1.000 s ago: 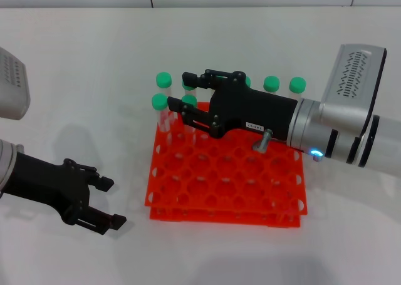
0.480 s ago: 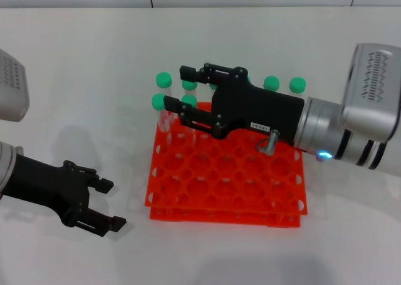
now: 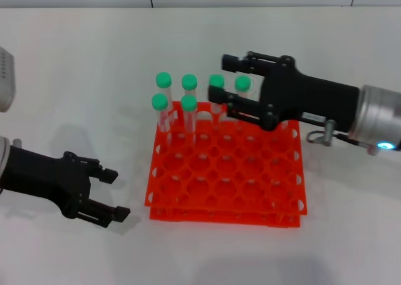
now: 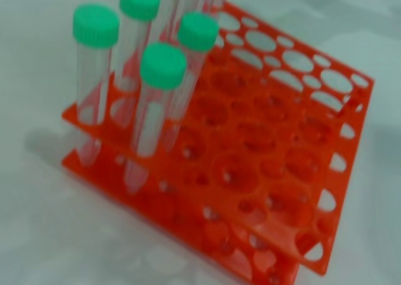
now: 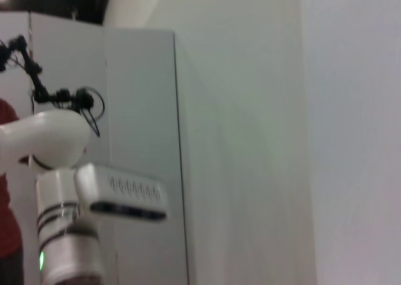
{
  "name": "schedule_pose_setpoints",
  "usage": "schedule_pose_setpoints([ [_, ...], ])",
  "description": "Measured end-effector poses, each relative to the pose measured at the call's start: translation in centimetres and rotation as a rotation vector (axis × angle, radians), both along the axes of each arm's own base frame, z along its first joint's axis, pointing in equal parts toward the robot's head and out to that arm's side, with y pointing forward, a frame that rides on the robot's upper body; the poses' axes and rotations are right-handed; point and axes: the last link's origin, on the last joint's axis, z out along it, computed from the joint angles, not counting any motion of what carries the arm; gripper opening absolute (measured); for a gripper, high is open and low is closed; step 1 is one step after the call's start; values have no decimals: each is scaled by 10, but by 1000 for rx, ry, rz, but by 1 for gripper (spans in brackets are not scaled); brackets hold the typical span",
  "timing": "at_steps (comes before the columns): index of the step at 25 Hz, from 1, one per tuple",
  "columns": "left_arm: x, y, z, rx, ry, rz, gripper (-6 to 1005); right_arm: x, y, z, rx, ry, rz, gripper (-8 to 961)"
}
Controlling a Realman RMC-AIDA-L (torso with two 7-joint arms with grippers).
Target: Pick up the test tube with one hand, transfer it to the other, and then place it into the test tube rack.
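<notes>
Biggest risk I can see: the right gripper (image 3: 220, 79) hangs with its fingers spread and empty right over the far row of the test tube rack (image 3: 227, 215), so any sideways swing clips a green cap, like the test tube (image 3: 188, 108) standing second row. Left gripper (image 3: 111, 194) hovers open above the table near the rack's left edge, with plenty of room out there
</notes>
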Motion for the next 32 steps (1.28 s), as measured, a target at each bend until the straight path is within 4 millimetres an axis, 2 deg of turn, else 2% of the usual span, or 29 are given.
schedule_pose_setpoints([
  [15,14,-10,38,131,-289,-116,861,48,-9,62,-136,-215,-123,569],
  [32,15,-13,38,131,-319,-112,861,62,-10,71,-183,-329,-165,567],
])
